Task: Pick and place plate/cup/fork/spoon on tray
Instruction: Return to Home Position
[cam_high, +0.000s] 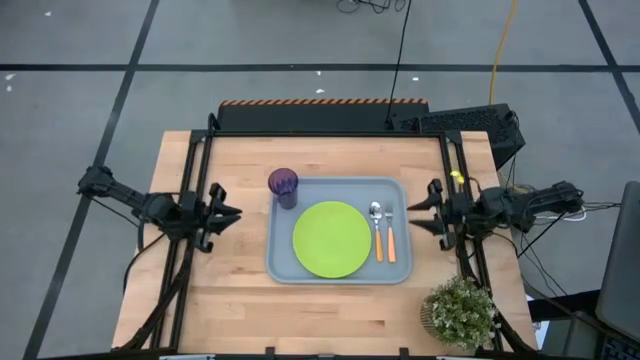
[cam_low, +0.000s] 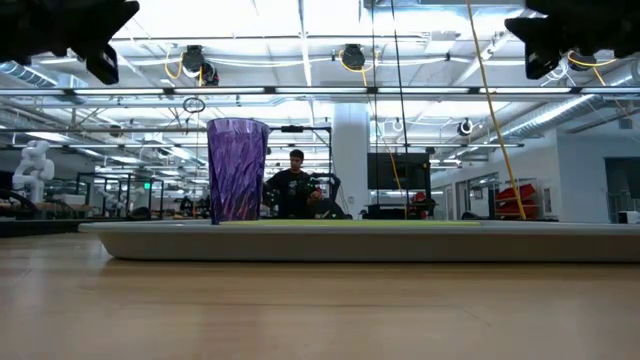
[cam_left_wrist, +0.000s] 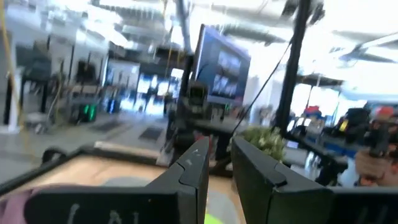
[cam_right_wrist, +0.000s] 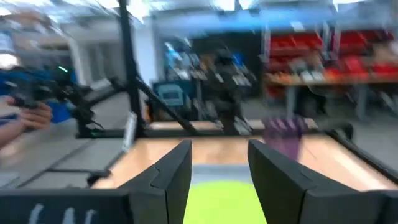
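1. Now the tray (cam_high: 338, 181) lies in the middle of the wooden desk (cam_high: 240, 310), its long side running from one arm to the other.
2. The plate (cam_high: 332, 239) lies flat on the tray, about in the middle of it and closer to the rim at the bottom of the high view.
3. The cup (cam_high: 283, 186) stands upright in the tray's corner at the upper left of the high view. It is near the plate's edge but apart from it. The low view shows it straight on its base, rising well above the tray's rim.
4. The spoon (cam_high: 376, 226) and the fork (cam_high: 390, 232) lie side by side on the tray to the right of the plate. Their metal heads point toward the top of the high view. The spoon is the one next to the plate and the fork is nearer the right rim. The two do not touch.
5. The left claw (cam_high: 234, 212) hangs over the desk, left of the tray and clear of it, pointing toward it. Its fingers (cam_left_wrist: 189, 168) stand a narrow gap apart and hold nothing.
6. The right claw (cam_high: 413, 215) hangs just beside the tray's right rim, pointing at it. Its fingers (cam_right_wrist: 171, 171) are spread wider and are empty.
7. A potted plant (cam_high: 460, 311) stands at the desk's corner below the right arm.
8. A person (cam_low: 297, 186) shows in the room behind the desk.
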